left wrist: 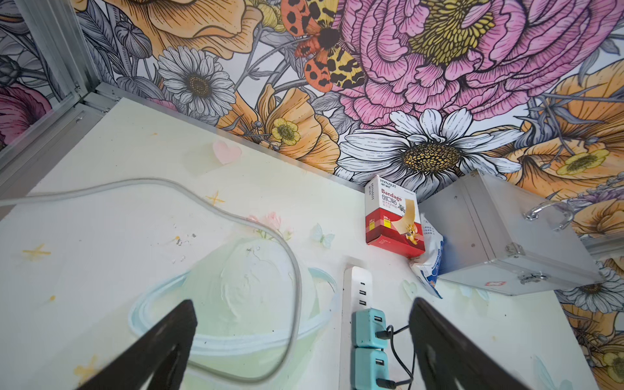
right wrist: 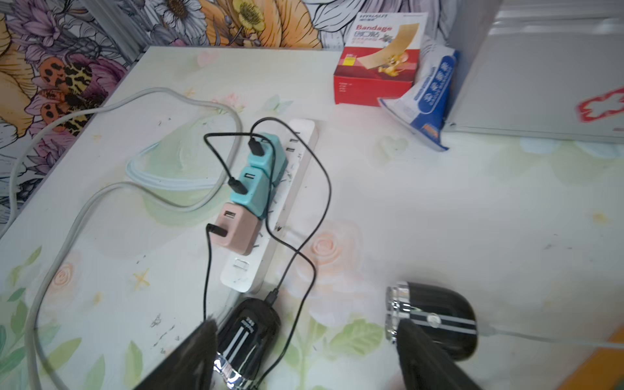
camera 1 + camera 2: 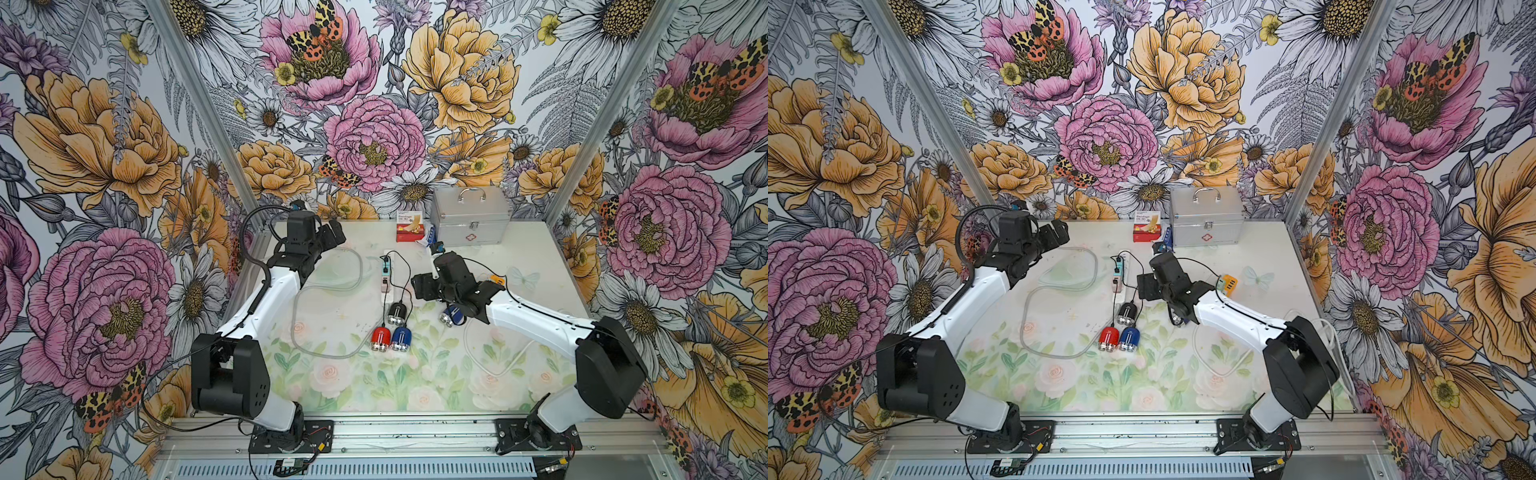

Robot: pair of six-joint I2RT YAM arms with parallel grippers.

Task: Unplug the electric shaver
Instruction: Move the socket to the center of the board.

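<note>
Several small electric shavers lie mid-table: a black one, a red one, a blue one and a dark one. Thin black cords run from the first three to teal chargers and a pink charger on a white power strip. My right gripper hangs open above the gap between the black and dark shavers, holding nothing. My left gripper is open, raised left of the strip's far end.
A red bandage box, a blue-white packet and a silver metal case stand at the back. A grey cable loops left of the strip. A white cable and an orange charger lie on the right.
</note>
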